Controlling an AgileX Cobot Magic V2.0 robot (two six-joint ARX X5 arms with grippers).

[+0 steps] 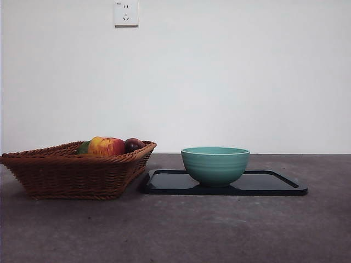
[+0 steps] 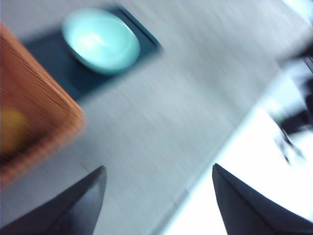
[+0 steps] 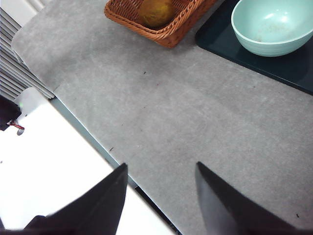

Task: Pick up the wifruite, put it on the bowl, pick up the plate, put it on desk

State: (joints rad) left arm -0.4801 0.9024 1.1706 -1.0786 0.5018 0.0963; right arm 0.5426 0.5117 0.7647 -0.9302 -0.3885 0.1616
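The wifruite [image 3: 156, 11], a brownish oval fruit, lies in a wicker basket [image 3: 168, 33]; in the front view the basket wall hides it. The mint-teal bowl [image 1: 215, 163] stands empty on a flat black rectangular plate [image 1: 274, 183] on the desk [image 1: 219, 230], just right of the basket [image 1: 71, 172]. The right wrist view also shows the bowl [image 3: 274, 27] and plate [image 3: 293, 68]. My right gripper [image 3: 161, 165] hangs open and empty over the desk's near edge, well away from both. My left gripper [image 2: 158, 166] is open and empty too, in a motion-blurred view with the bowl [image 2: 101, 41] far off.
A red-yellow apple [image 1: 106, 146], a dark purple fruit [image 1: 133, 144] and something green [image 1: 83, 147] show above the basket rim. A white surface [image 3: 54, 161] borders the desk's near edge. A wall socket [image 1: 125, 13] sits on the white back wall. Neither arm shows in the front view.
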